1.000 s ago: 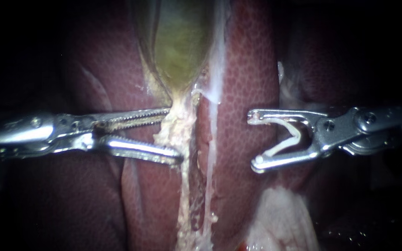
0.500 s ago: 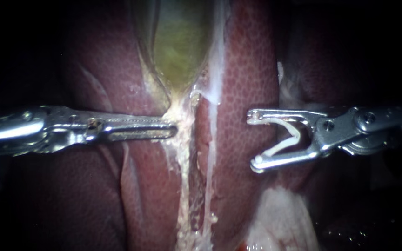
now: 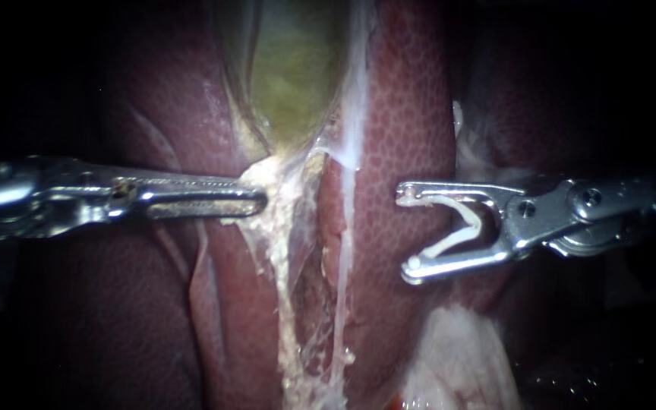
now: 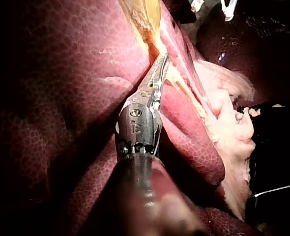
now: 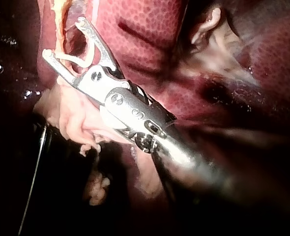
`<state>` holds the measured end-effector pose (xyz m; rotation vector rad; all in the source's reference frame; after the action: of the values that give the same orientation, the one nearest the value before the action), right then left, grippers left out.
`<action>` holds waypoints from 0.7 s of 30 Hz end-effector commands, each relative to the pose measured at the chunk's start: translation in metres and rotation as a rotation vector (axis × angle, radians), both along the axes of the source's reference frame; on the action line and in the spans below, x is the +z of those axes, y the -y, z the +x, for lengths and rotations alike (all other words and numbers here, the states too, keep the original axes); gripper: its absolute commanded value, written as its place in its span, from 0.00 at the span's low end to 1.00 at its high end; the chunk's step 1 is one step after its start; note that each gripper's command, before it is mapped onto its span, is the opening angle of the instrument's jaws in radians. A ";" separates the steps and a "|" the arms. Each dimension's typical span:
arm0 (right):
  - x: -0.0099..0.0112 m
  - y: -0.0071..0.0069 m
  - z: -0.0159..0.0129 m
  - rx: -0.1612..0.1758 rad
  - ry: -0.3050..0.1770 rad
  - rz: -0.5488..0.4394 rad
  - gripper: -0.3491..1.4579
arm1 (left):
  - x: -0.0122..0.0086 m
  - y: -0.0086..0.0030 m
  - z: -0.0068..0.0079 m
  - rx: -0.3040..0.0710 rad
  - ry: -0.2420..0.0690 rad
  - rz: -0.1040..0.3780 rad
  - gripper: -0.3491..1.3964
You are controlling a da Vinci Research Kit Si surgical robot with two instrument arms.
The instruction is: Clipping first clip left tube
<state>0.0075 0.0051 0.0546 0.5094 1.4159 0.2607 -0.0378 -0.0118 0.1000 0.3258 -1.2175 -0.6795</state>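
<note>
The left tool [image 3: 246, 202] is clamped on pale neck tissue [image 3: 263, 176] at the gallbladder's [image 3: 294, 76] narrow end. The left tube [image 3: 281, 304], a ragged yellowish strand, runs crosswise ahead of the right tool [image 3: 404, 230], apart from it across a liver [image 3: 404, 114] ridge. That tool's wide-spread jaws cradle a white clip [image 3: 465, 228].

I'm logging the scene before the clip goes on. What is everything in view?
Liver: one, dark red, all around.
Gallbladder: one, green-yellow, top centre, against the liver.
Strands: two, pale, running down from the gallbladder.
Pale tissue: one lump, whitish-pink, below the right instrument.
Clip: one, white, open, in the right instrument's jaws.
Left instrument: one, silver, jaws shut on the strands' upper end.
Right instrument: one, silver, jaws holding the clip, clear of the strands.
</note>
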 end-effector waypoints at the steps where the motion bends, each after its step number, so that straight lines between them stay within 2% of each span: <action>1: 0.0000 0.0000 0.0001 -0.002 -0.002 0.001 0.52 | -0.0008 -0.0004 0.0003 -0.008 0.008 -0.012 0.00; 4: 0.0000 0.0001 0.0003 -0.002 -0.002 0.000 0.52 | -0.0020 -0.0010 0.0008 -0.013 0.017 -0.030 0.00; 8: 0.0002 0.0004 0.0006 -0.004 -0.007 -0.001 0.52 | -0.0026 -0.0015 0.0014 -0.023 0.022 -0.034 0.00; 14: 0.0010 0.0010 0.0015 -0.011 -0.005 0.000 0.52 | -0.0026 -0.0014 0.0014 -0.025 0.021 -0.034 0.00; 21: 0.0041 0.0031 0.0046 -0.034 0.002 0.028 0.52 | -0.0025 -0.0013 0.0014 -0.026 0.020 -0.035 0.00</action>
<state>0.0126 0.0016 0.0591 0.5617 1.3995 0.2506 -0.0364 -0.0105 0.0974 0.2884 -1.2533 -0.6783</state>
